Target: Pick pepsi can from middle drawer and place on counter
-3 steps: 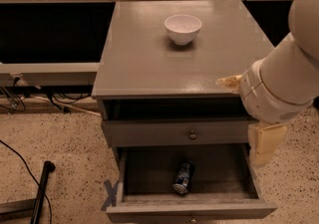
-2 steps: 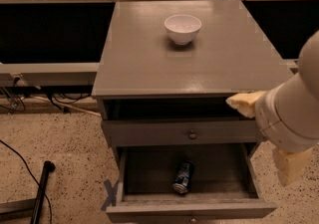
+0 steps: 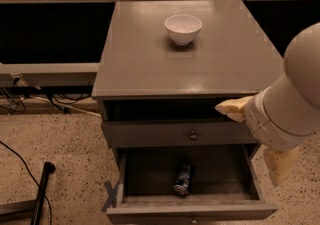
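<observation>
The pepsi can [image 3: 183, 179] is blue with silver ends and lies on its side in the pulled-out middle drawer [image 3: 150, 201], near the front centre of its tray. The grey counter [image 3: 150, 59] tops the cabinet above it. My gripper [image 3: 248, 145] hangs at the right of the cabinet, above the drawer's right side and apart from the can. It is open and empty: one cream finger [image 3: 232, 108] sits by the counter's front edge, the other finger [image 3: 280, 166] lower right.
A white bowl [image 3: 183, 28] stands on the back half of the counter. A shut drawer front with a knob [image 3: 192, 135] is above the open drawer. A black pole [image 3: 41, 189] and cables lie on the floor at left. A rail runs behind the cabinet.
My arm and open gripper have moved down a little, still beside the counter's edge. The can and bowl have not moved.
</observation>
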Available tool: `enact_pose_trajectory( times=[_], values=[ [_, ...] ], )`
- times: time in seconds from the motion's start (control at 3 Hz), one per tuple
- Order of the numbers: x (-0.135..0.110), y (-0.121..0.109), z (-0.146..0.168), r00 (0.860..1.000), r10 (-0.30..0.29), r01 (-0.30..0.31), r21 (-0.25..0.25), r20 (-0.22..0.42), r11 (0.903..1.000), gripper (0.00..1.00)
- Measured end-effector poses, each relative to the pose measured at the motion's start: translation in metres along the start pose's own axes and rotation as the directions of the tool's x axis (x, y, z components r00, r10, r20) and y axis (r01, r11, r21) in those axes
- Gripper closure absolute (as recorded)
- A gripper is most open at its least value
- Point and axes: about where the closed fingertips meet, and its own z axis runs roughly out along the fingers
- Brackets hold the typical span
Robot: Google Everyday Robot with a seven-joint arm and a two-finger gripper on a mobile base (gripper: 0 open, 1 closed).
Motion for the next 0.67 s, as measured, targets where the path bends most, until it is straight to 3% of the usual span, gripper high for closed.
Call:
enact_pose_trajectory(
  times=[0.33, 0.67],
  values=[
    [0.0011, 0.0136, 0.0019, 0.996, -0.088, 0.087, 0.052, 0.017, 0.9949, 0.00],
    [0.0019, 0.0048, 0.0012, 0.986, -0.168, 0.167, 0.086, 0.000, 0.9821, 0.00]
  ],
)
